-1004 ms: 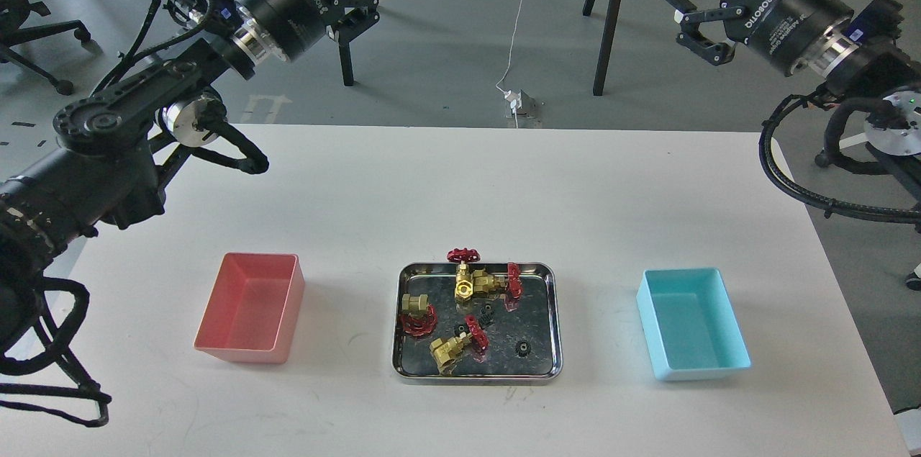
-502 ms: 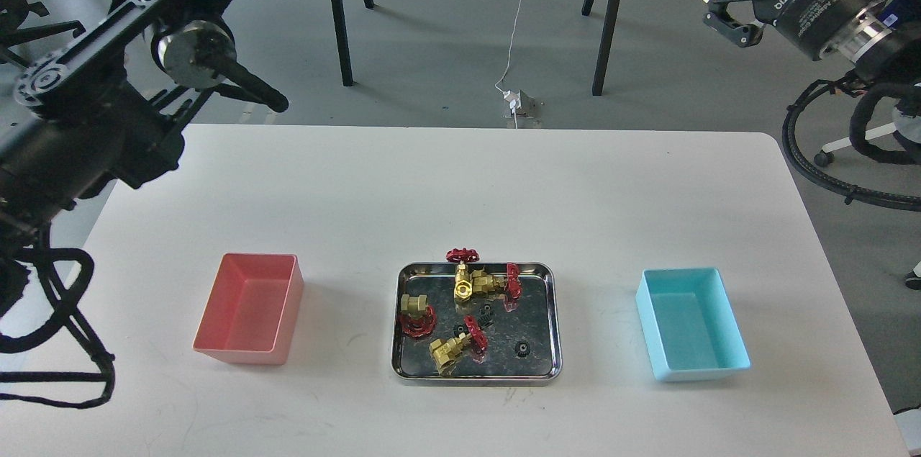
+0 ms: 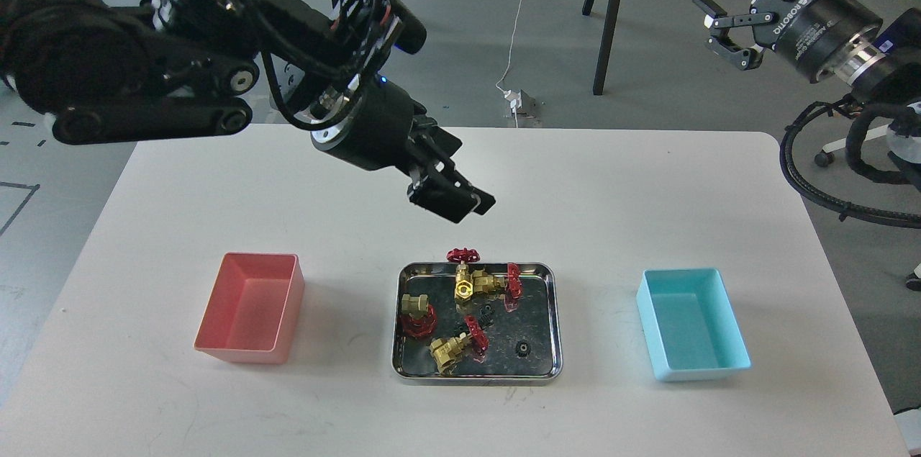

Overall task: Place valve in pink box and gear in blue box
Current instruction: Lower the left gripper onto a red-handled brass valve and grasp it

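Several brass valves with red handwheels lie in a shiny steel tray (image 3: 554,320) at the table's front middle: two (image 3: 468,281) at the back, one (image 3: 417,313) at the left, one (image 3: 455,346) at the front. Three black gears (image 3: 523,349) (image 3: 486,313) lie among them. The pink box (image 3: 245,355) stands left of the tray and the blue box (image 3: 701,372) right of it; both look empty. My left gripper (image 3: 460,201) hangs above the table just behind the tray; its dark fingers cannot be told apart. My right gripper (image 3: 719,31) is open and empty, high at the far right.
The white table (image 3: 619,198) reaches to rounded far corners. My left arm (image 3: 144,75) crosses the back left above the table. Beyond the far edge are chair legs (image 3: 611,18), a cable and a floor socket (image 3: 519,103).
My left arm has swung in from the far left, bringing its gripper down and right to just behind the tray. My right gripper has shifted slightly. The tray's parts have not moved.
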Controlling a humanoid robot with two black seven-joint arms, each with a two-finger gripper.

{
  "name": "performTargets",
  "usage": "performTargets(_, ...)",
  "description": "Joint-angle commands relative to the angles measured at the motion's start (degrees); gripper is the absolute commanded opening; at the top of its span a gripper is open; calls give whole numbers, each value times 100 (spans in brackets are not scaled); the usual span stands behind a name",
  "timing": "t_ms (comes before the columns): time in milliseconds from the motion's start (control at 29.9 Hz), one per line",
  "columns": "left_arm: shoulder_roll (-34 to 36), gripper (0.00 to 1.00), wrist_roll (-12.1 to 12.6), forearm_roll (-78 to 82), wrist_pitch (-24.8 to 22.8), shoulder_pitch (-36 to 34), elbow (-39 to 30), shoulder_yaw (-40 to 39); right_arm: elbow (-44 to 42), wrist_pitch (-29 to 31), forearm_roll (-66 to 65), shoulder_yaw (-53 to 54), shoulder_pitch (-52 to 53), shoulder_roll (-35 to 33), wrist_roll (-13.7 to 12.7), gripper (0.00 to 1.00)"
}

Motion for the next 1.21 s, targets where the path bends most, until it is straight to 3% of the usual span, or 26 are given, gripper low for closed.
performTargets(0,-829,96,0,214,1353,521,61,1227,-6,-687,8,199,94,225,-32,100)
performTargets(134,-883,96,0,241,1646,1066,262,1335,-129,-1208,-1,516,270,305,-58,100)
performTargets(669,-865,93,0,285,1919,2561,1511,1264,-164,-1218,8,472,253,472,-49,100)
performTargets(1172,-918,63,0,337,1919,3239,2249,1273,-156,-1218,8,481,7,445,-49,100)
